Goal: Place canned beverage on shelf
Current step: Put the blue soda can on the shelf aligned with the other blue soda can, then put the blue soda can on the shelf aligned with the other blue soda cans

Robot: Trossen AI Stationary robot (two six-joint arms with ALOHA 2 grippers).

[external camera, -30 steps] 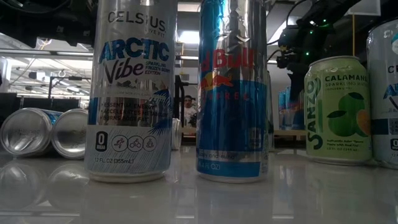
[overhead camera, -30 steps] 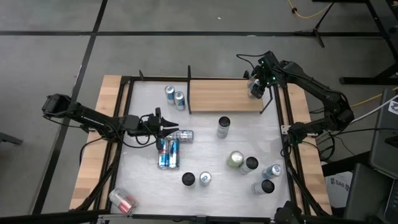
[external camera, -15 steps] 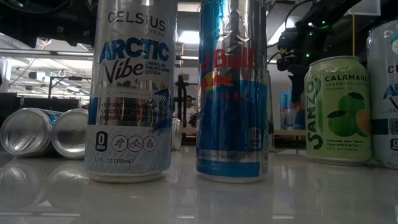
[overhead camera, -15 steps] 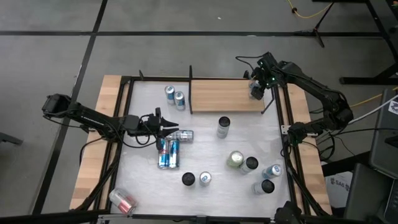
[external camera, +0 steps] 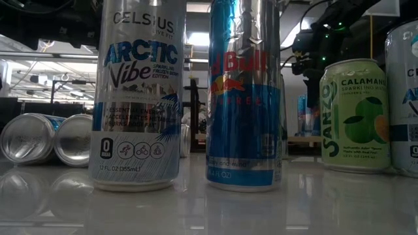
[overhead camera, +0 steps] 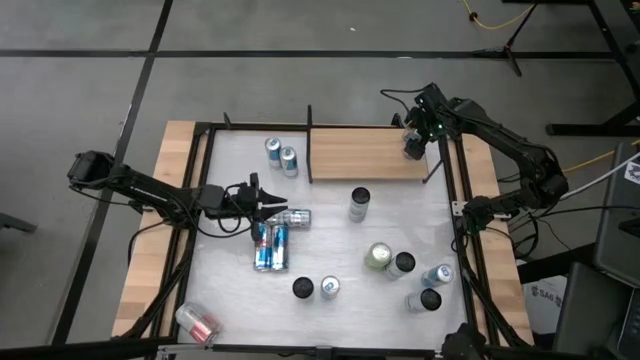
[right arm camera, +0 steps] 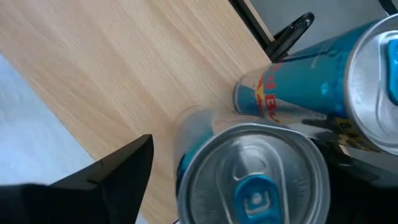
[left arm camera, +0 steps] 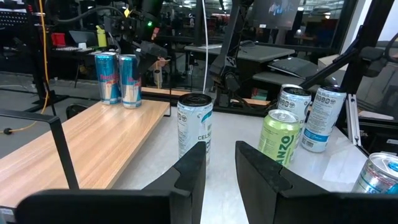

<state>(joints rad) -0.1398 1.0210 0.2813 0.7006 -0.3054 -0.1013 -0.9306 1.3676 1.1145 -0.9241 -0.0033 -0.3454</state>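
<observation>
The shelf [overhead camera: 365,153] is a light-brown board at the table's far side, with black uprights at its ends. Two blue canned beverages [left arm camera: 118,78] stand upright on their bases at its right end. My right gripper [right arm camera: 249,162] hangs over them, pointing steeply down. It is open, its fingers either side of the nearer can [right arm camera: 255,180]; the left finger [right arm camera: 112,174] stands clear of the can. From above, the gripper [overhead camera: 413,143] covers both cans. My left gripper [overhead camera: 283,203] waits level at the table's left with a narrow gap between its fingers [left arm camera: 219,152] and nothing in it.
Two cans [overhead camera: 270,245] lie side by side and a third [overhead camera: 293,217] lies just in front of my left gripper. Two more [overhead camera: 280,155] stand off the shelf's left end. A white can [overhead camera: 359,203], a green can [overhead camera: 378,257] and several others stand at the near right.
My right gripper has stayed over the shelf's right end and has opened wider around the nearer can, which stands upright on the board.
</observation>
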